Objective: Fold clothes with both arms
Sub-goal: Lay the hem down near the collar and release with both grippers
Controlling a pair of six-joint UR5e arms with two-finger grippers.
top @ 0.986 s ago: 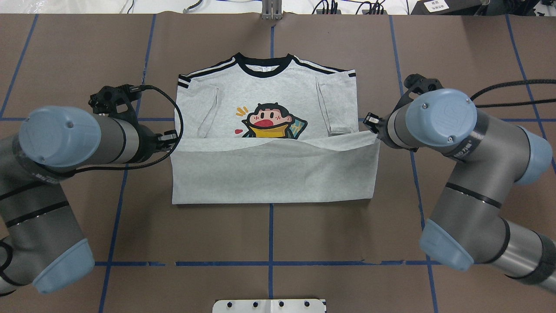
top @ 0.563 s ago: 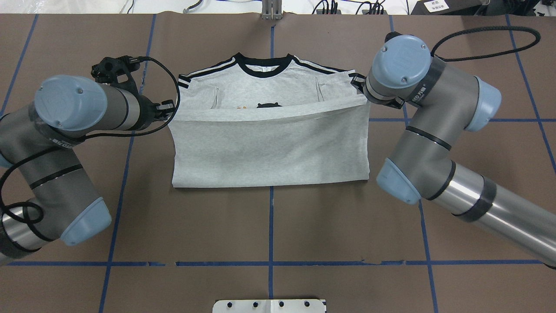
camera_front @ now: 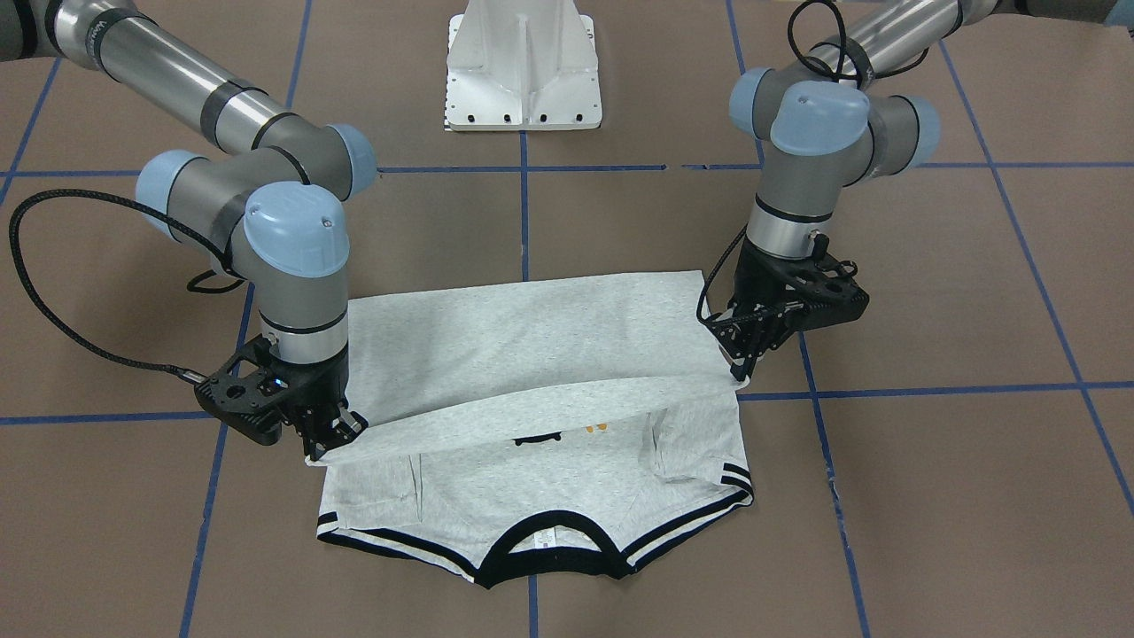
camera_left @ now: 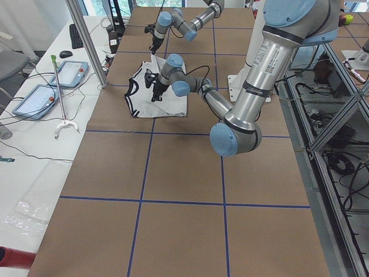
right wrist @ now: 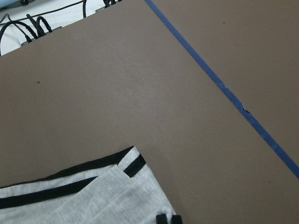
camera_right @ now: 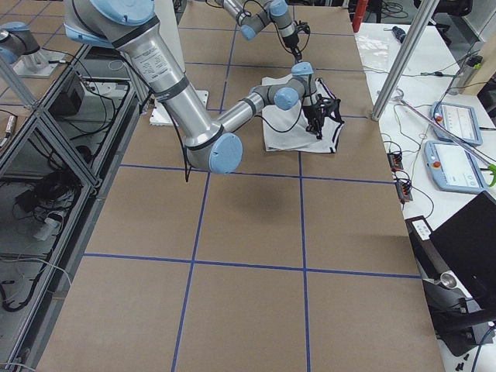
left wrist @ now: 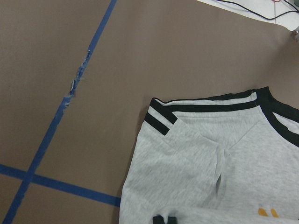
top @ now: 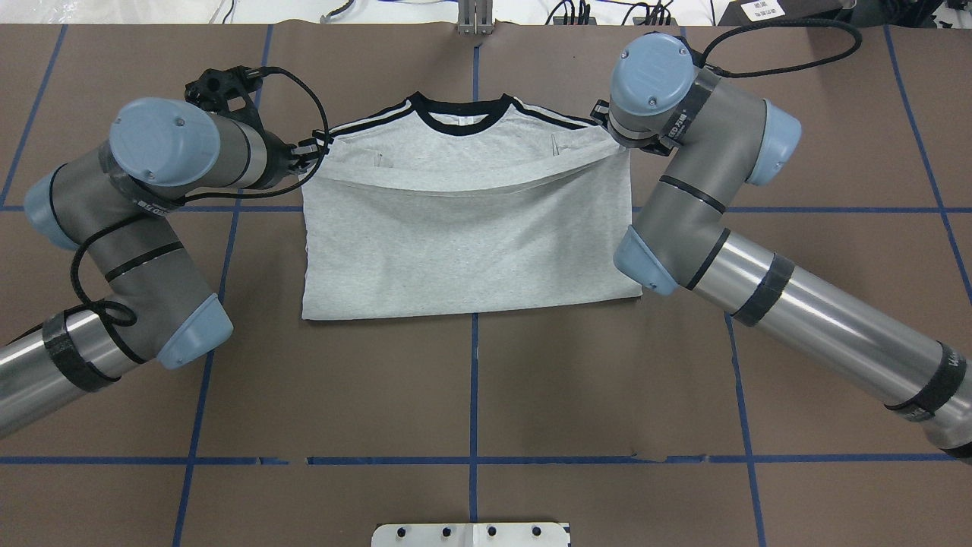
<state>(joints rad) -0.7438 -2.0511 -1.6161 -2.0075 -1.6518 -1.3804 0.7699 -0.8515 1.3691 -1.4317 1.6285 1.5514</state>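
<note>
In the front view you see the T-shirt (camera_front: 532,346) on the brown table (camera_front: 930,496), with its bottom hem held up over the chest. The left gripper (camera_front: 741,374) pinches one hem corner and the right gripper (camera_front: 332,439) the other — fingers closed on the cloth. From overhead, the raised hem hangs just short of the black collar (top: 456,129). In the left wrist view, a striped sleeve (left wrist: 161,119) lies flat.

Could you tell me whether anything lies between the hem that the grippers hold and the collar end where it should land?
Nothing visible does. The left gripper and right gripper hold the hem corners of the T-shirt above its chest; between hem and collar lie only the shirt's own folded-in sleeves, flat.
</note>
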